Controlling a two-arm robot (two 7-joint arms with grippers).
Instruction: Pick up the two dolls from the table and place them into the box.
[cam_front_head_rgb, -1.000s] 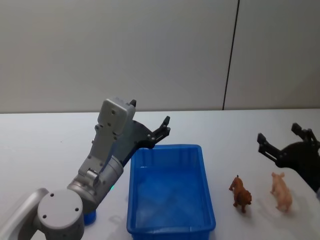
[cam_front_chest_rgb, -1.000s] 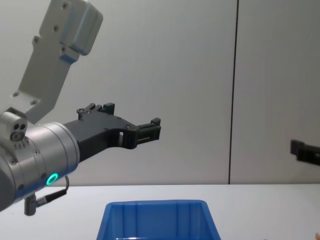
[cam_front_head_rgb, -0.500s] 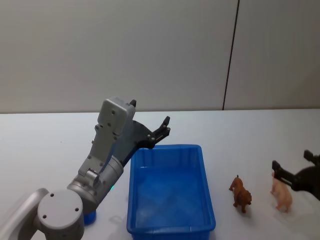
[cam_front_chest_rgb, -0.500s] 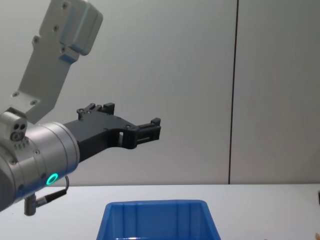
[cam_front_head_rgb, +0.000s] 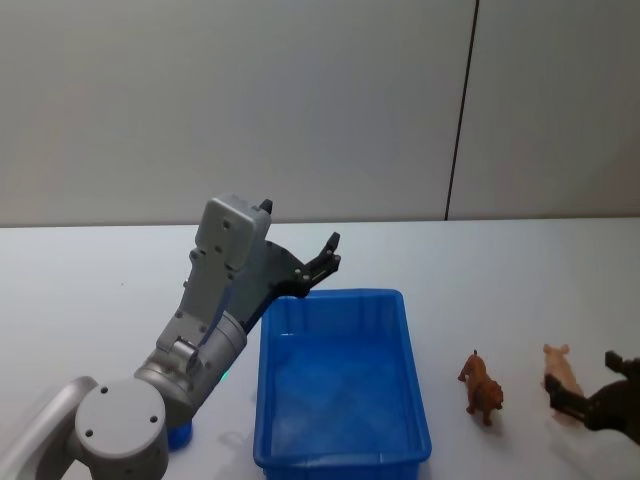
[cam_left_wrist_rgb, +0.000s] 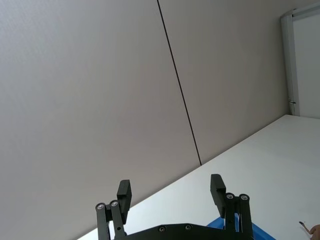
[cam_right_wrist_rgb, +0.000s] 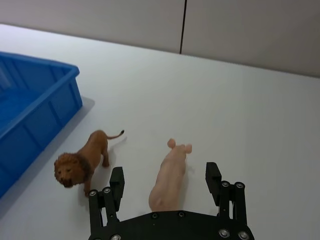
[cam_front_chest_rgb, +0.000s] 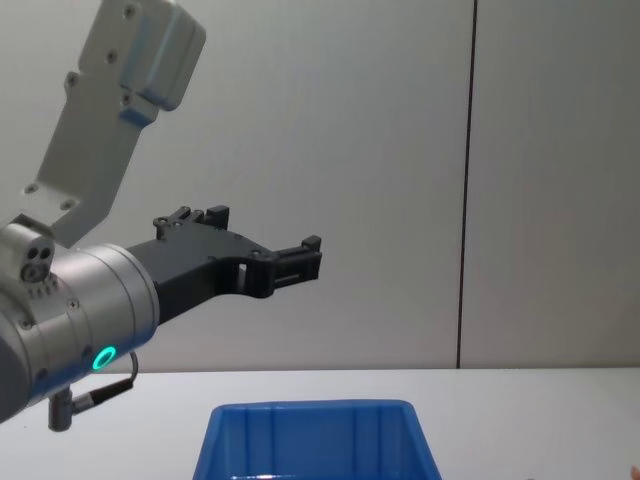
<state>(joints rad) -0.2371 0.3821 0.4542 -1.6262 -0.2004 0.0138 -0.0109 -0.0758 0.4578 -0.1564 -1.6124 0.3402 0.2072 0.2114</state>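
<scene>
Two dolls stand on the white table (cam_front_head_rgb: 100, 270), right of the blue box (cam_front_head_rgb: 340, 390): a brown lion (cam_front_head_rgb: 482, 385) and, farther right, a pale pink pig (cam_front_head_rgb: 560, 366). My right gripper (cam_front_head_rgb: 582, 382) is low at the pig's near end and open. In the right wrist view the pig (cam_right_wrist_rgb: 170, 177) lies between its two black fingers (cam_right_wrist_rgb: 116, 182), with the lion (cam_right_wrist_rgb: 82, 162) just outside them. My left gripper (cam_front_head_rgb: 333, 252) hangs open and empty in the air above the box's far left corner, as the left wrist view (cam_left_wrist_rgb: 170, 190) also shows. Nothing lies inside the box.
The box (cam_right_wrist_rgb: 30, 100) stands a short gap from the lion. Bare table (cam_right_wrist_rgb: 250, 100) extends beyond and to the right of the pig. A grey wall with a dark vertical seam (cam_front_chest_rgb: 466, 180) rises behind the table. My left arm's grey body (cam_front_chest_rgb: 70, 310) looms over the near left.
My right gripper has come down and toward me, from beyond the pig to straddling it at table level. The left arm, the box and both dolls have not moved.
</scene>
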